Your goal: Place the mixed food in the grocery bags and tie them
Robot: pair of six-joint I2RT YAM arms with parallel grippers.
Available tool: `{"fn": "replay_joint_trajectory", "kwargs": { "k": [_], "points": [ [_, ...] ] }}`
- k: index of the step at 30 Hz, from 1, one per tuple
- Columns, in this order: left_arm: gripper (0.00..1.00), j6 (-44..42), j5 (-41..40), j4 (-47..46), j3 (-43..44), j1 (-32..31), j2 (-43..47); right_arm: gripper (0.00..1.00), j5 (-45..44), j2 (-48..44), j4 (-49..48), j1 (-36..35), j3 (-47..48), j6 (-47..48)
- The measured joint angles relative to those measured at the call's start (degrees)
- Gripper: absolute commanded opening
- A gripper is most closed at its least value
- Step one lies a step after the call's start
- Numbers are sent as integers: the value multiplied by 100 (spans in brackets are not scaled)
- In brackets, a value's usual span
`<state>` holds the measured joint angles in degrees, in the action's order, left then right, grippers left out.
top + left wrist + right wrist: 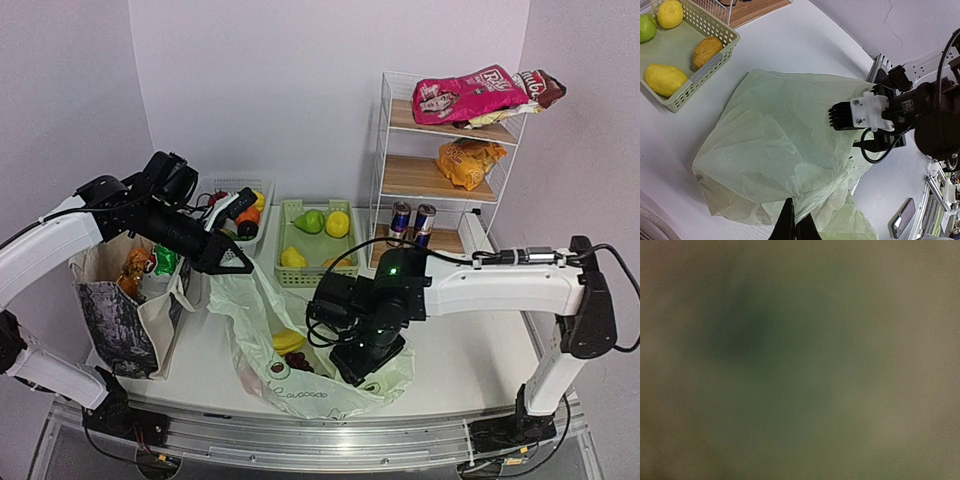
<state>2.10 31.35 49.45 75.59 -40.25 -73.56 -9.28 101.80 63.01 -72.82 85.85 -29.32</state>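
Note:
The pale-green plastic bag [255,320] lies at the table's middle front, with yellow bananas [288,341] and dark grapes [298,362] showing inside. My left gripper [235,262] is shut on a bunched fold of the bag's upper edge and holds it up. In the left wrist view its fingertips [788,225] pinch the plastic [780,135]. My right gripper [360,368] is pushed down into the bag's right side, and its jaws are hidden. The right wrist view is only a green blur. The canvas tote [125,320] stands at the left, holding an orange packet [132,268] and a green-white packet [165,262].
A white basket [262,190] and a green basket [286,275] with toy fruit stand behind the bag. A wire shelf rack [440,178] at the back right holds a pink packet [470,95], an orange packet [470,160] and two cans [412,222].

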Motion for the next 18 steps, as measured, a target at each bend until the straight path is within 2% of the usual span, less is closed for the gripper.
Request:
{"fn": "replay_joint_trajectory", "kwargs": {
  "k": [4, 6, 8, 11, 12, 18],
  "points": [
    [0, 27, 0, 1, 0, 0, 0, 65, 33, 277, 100, 0, -3, 67],
    [0, 46, 0, 2, 0, 0, 0, 61, 51, 359, 110, 0, -3, 95],
    [0, 55, 0, 2, 0, 0, 0, 45, 55, 427, 115, -1, -3, 150],
    [0, 74, -2, 2, 0, 0, 0, 6, 34, 488, 115, -2, -3, 207],
    [0, 75, -2, 2, 0, 0, 0, 0, 26, 501, 113, -2, -3, 230],
    [0, 66, -61, 2, 2, 0, 0, 0, 18, 441, 122, 23, 31, 251]
  ]
}}
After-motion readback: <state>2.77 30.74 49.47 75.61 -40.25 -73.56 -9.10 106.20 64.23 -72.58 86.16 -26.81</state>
